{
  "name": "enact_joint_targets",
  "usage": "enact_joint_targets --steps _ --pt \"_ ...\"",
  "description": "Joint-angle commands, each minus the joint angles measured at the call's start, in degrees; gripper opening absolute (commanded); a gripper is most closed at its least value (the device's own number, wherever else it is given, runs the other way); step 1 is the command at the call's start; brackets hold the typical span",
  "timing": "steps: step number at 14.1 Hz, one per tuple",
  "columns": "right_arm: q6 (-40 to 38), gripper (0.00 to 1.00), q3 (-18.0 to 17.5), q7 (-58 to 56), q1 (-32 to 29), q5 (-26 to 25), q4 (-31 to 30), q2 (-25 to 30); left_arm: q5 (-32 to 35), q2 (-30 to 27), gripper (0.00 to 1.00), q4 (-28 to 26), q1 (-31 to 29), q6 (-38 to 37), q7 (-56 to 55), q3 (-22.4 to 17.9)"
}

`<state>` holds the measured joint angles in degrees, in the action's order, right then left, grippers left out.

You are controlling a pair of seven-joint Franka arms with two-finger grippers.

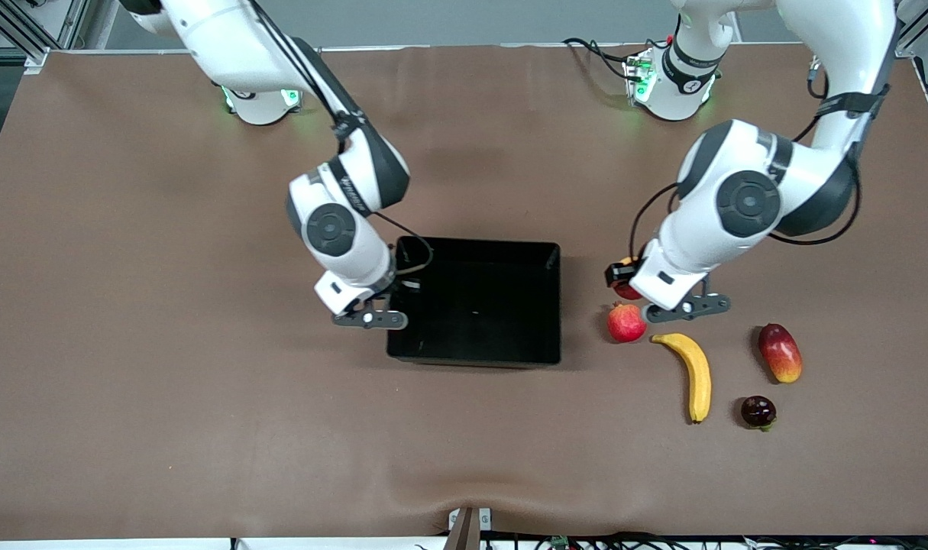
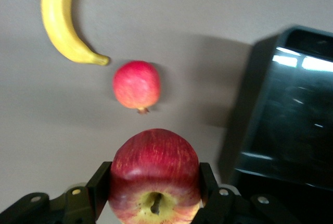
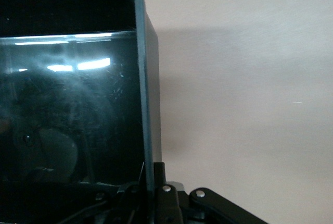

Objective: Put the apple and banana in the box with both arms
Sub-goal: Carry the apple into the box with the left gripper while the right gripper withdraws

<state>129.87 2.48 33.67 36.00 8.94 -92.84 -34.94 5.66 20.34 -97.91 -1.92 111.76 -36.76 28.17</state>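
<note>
- Now the left gripper (image 2: 155, 193) has its fingers clamped on the apple (image 2: 154, 174), one on each flank, stem dimple facing the wrist camera; it hangs over the bare table between the box (image 1: 553, 305) and the other fruit.
- Judging by its look, the apple is firm, fairly light and smooth-skinned; a hold across its widest part, as here, seems right, though the round waxy skin could slip if the squeeze is slack.
- Meanwhile the right gripper (image 1: 372, 318) is closed on the box wall at the edge toward the right arm's end of the table, the wall pinched between its fingers, apparently to steady the box.
- Glossy and thin-walled, the box looks light and slippery, so it may slide unless held; nothing lies inside it.
- Lying on the table toward the left arm's end, the banana (image 1: 693, 373) is nearer the front camera than the held apple; it is soft and easily bruised, best taken across its middle.
- Just beside the banana's dark tip sits a pomegranate (image 1: 625, 322), almost under the apple, so a lowered hand could knock it.
- Farther toward the left arm's end lie a mango (image 1: 779, 352) and a small dark fruit (image 1: 758, 411), clear of the path to the box.
- Only the box's low wall stands between the apple and the inside.
</note>
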Motion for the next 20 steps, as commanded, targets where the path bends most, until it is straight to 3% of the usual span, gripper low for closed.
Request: enact_joint_targets --steps 1,2,3,4,5,12,16,20 --pt "5.2 0.0 0.5 5.2 3.2 1.3 0.7 -2.3 1.4 3.2 0.0 3.1 2.7 -1.1 -5.6 0.0" --pt "5.9 0.0 0.5 6.2 3.6 1.3 0.7 -2.5 1.5 4.1 0.0 3.1 4.2 -0.6 -7.9 -0.1" --pt "5.9 0.21 0.5 6.4 3.6 1.3 0.7 -2.5 1.5 5.3 0.0 3.2 5.8 -0.6 -9.7 -0.4" --pt "5.8 0.63 0.6 6.3 3.6 1.2 0.7 -2.4 1.5 6.3 0.0 3.3 6.7 0.1 -11.0 -0.6" --pt "5.7 0.97 0.6 6.4 3.6 1.2 0.6 -2.2 1.7 7.2 0.0 4.0 7.1 1.2 -11.8 -0.7" --pt "4.1 1.0 2.8 2.1 -0.7 0.5 0.8 4.2 7.6 16.3 0.0 8.5 11.8 5.8 -19.3 -0.7" --pt "-8.0 1.0 2.8 -13.2 -9.0 0.5 0.7 10.6 13.2 19.9 0.0 9.3 13.1 6.1 -22.7 -0.7" --pt "-18.0 1.0 2.8 -26.9 -18.7 0.5 0.3 16.5 13.4 22.5 0.0 9.3 13.5 11.3 -22.8 -0.8"
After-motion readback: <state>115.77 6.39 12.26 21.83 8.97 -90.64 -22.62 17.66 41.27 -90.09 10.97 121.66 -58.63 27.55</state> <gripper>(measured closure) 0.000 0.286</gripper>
